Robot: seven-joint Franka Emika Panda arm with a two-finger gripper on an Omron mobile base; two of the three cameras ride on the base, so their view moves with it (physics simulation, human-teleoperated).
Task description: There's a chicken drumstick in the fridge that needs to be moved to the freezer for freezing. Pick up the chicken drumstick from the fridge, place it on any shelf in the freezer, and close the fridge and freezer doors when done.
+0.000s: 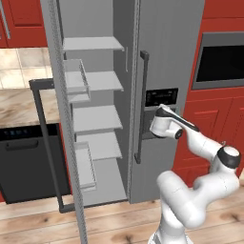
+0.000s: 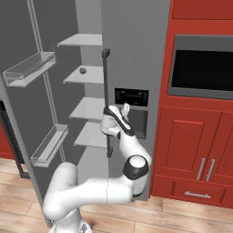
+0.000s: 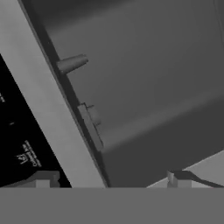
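Nothing here can actually be read. The dark control panel [image 2: 131,97] on the closed fridge door [image 2: 136,54], just above the dispenser recess [image 2: 138,123], carries a row of pale marks that are too small and blurred to make out as letters or numbers. Seen close from the hand view, the same black panel [image 3: 19,144] shows a few faint light characters set at a slant, one short line and some specks, but they are smeared beyond reading. The dishwasher's control strip [image 1: 24,132] has tiny marks, equally illegible.
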